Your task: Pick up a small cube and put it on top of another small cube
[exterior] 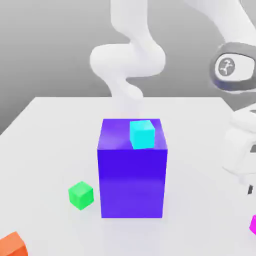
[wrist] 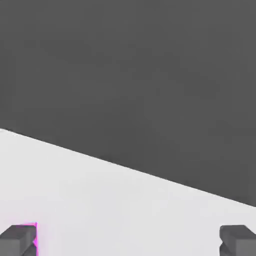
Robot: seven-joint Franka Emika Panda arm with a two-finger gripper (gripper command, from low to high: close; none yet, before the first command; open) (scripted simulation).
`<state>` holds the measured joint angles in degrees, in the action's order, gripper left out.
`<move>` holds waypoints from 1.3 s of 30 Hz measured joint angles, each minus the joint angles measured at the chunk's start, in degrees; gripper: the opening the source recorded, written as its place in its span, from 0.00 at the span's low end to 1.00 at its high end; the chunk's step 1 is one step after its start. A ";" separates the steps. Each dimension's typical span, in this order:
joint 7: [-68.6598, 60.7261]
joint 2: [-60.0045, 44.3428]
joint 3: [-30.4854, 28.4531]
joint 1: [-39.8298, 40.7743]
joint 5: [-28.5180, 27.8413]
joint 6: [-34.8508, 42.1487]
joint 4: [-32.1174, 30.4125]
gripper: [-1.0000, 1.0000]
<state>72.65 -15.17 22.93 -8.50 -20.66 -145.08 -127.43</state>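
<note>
Magenta cube (exterior: pixel 253 225) near gripper (wrist: pixel 128 241); no readable text.

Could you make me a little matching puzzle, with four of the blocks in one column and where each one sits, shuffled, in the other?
Things:
1. cyan cube
2. green cube
3. orange cube
4. magenta cube

Places:
A. at the exterior view's right edge, below the robot's hand
B. on top of the big blue-purple block
C. in the exterior view's bottom left corner
D. on the table, just beside the big block

Right pairs: 1-B, 2-D, 3-C, 4-A
</note>
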 joint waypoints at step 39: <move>-44.11 -12.18 -10.55 12.17 -21.25 -4.52 5.73 0.00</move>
<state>28.53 -27.36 12.37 3.66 -41.91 -149.60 -121.70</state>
